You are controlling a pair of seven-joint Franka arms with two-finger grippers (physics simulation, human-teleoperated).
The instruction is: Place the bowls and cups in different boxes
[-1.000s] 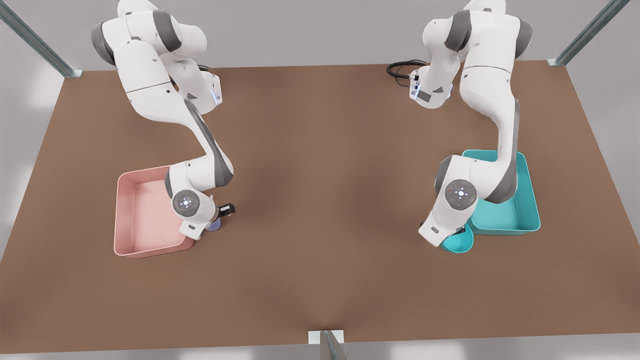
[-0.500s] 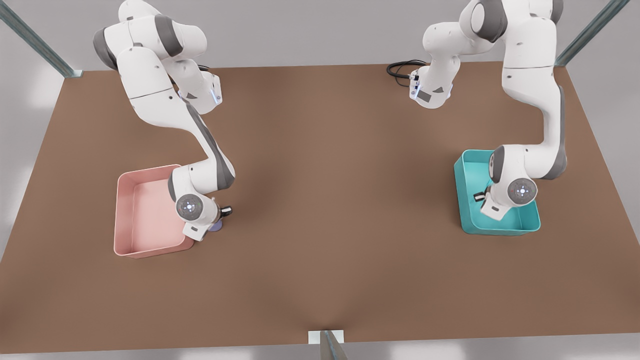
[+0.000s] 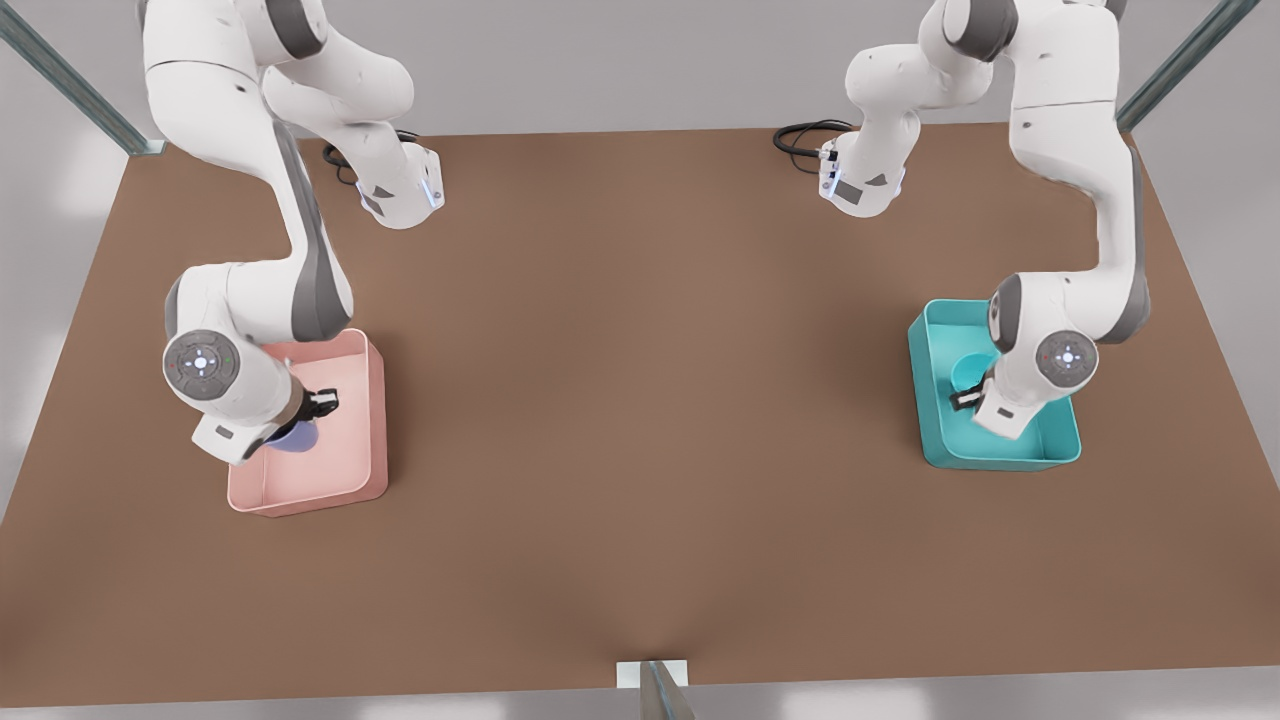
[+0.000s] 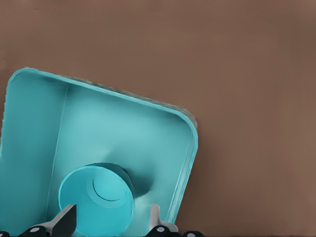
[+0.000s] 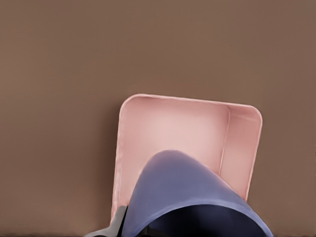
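The teal bowl (image 3: 967, 371) (image 4: 97, 199) rests inside the teal box (image 3: 1060, 447) (image 4: 123, 128) on the front view's right. My left gripper (image 3: 966, 398) (image 4: 109, 218) hovers just over it, open, one of its fingertips (image 4: 66, 219) overlapping the bowl's rim in view. On the front view's left, my right gripper (image 3: 318, 406) is shut on the lavender cup (image 3: 294, 437) (image 5: 187, 197) and holds it above the pink box (image 3: 375, 400) (image 5: 173, 128). One grey finger (image 5: 117, 223) shows beside the cup; the other is hidden behind it.
Both boxes stand on a brown table (image 3: 640, 400), far apart. A black cable (image 3: 800, 135) lies at the back near one arm's base. A metal post (image 3: 655, 685) stands at the table's front edge.
My right gripper has carried the cup from the table beside the pink box to over that box. My left gripper took the bowl into the teal box and opened, leaving it there.
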